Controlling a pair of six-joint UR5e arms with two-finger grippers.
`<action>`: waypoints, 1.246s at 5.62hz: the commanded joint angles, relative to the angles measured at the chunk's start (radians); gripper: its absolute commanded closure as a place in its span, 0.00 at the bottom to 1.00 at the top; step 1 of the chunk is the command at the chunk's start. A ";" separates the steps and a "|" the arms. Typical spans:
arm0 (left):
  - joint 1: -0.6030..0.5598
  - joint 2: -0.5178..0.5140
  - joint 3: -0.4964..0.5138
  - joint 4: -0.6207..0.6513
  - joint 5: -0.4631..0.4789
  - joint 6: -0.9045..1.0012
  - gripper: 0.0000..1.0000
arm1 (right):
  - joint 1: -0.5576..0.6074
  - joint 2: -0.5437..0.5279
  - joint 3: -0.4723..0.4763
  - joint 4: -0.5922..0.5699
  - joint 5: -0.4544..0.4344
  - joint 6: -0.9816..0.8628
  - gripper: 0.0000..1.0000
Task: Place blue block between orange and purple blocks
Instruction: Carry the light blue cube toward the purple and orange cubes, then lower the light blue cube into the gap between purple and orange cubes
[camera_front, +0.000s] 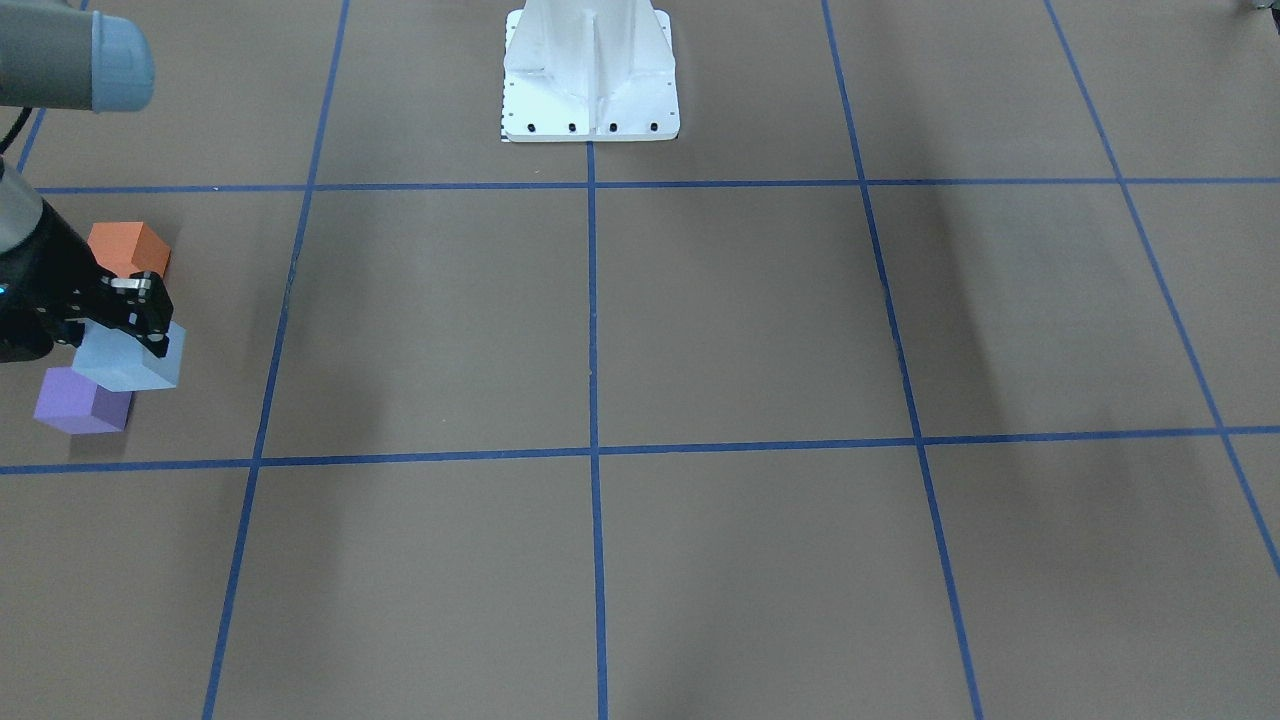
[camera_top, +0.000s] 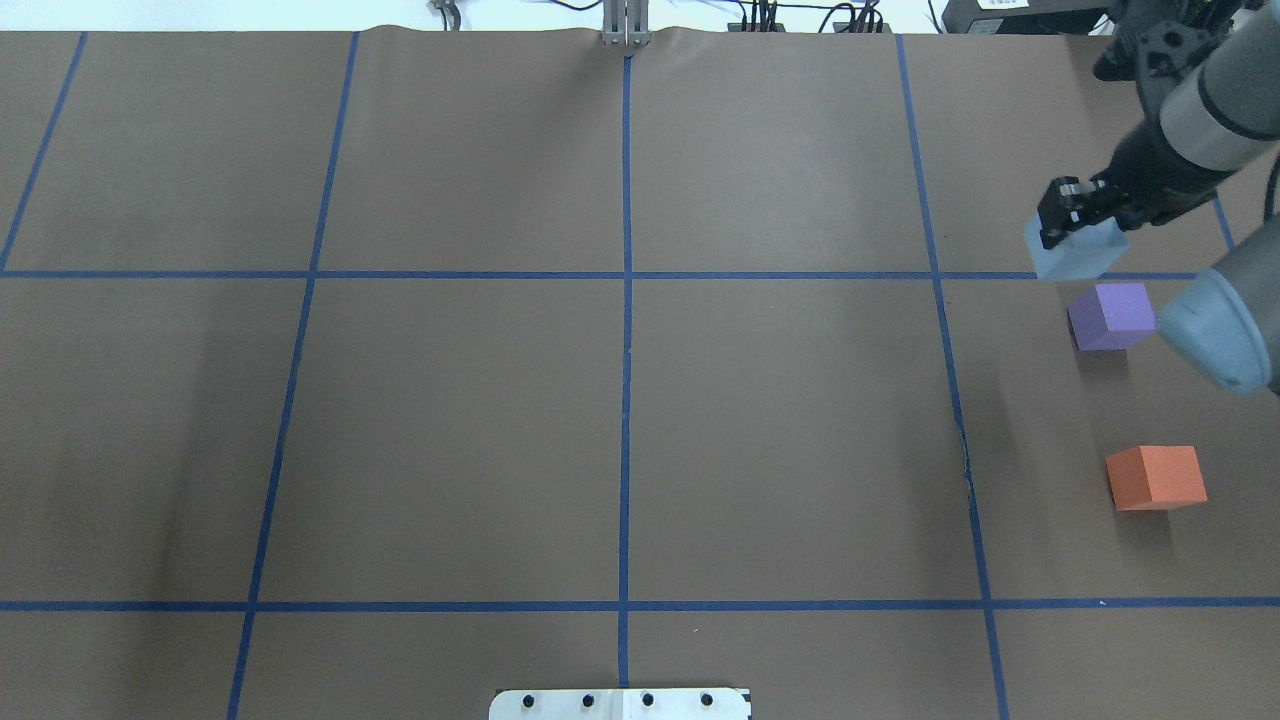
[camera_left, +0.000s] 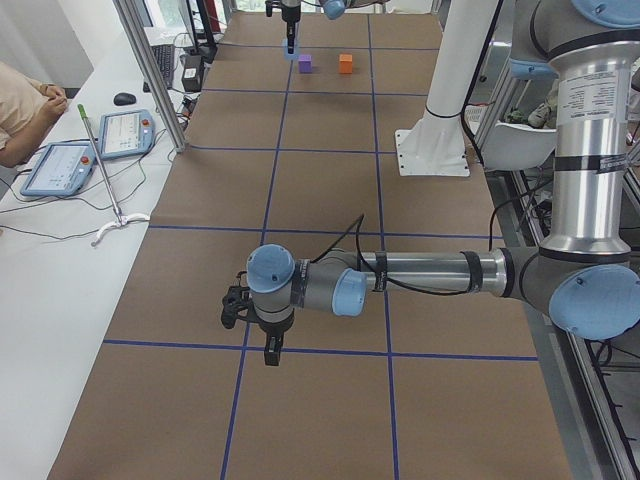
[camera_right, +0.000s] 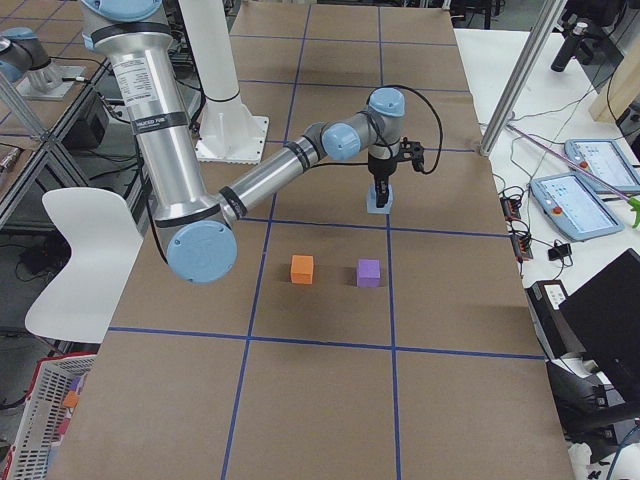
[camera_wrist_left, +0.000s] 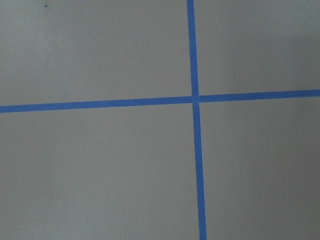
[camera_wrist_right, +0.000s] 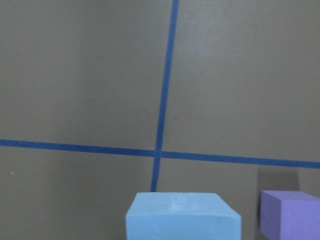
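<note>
1. Front-facing: the right gripper (camera_front: 135, 325) was clenched from above on the blue block (camera_front: 135, 368). The purple block (camera_front: 78, 402) was just below the fingers, the orange block (camera_front: 125, 246) just behind. I judged the blue block was held clear of the table for carrying.
2. Overhead: the fingers appeared beyond the purple block, with the orange one lower in view. The gap between those two blocks was unfilled. The forearm entered from the right, wrist pitched down.
3. Left end: the left gripper (camera_left: 272, 348) pointed down, well apart from all blocks. I could not tell its finger state. Probably parked out of the way.
4. Right end: the right arm was stretched long, tool vertical.
5. Left wrist: only the tape crossing (camera_wrist_left: 195, 98) below; no fingers shown.
6. Right wrist: the blue block was centred low, the purple block beside it.
</note>
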 joint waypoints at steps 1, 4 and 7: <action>0.000 -0.003 -0.001 -0.001 0.000 0.000 0.00 | 0.003 -0.237 0.004 0.254 0.001 0.007 1.00; 0.002 0.000 0.002 -0.023 0.000 0.000 0.00 | -0.052 -0.356 -0.015 0.410 -0.017 0.086 1.00; 0.002 0.000 0.002 -0.023 0.000 0.000 0.00 | -0.135 -0.353 -0.143 0.606 -0.092 0.160 1.00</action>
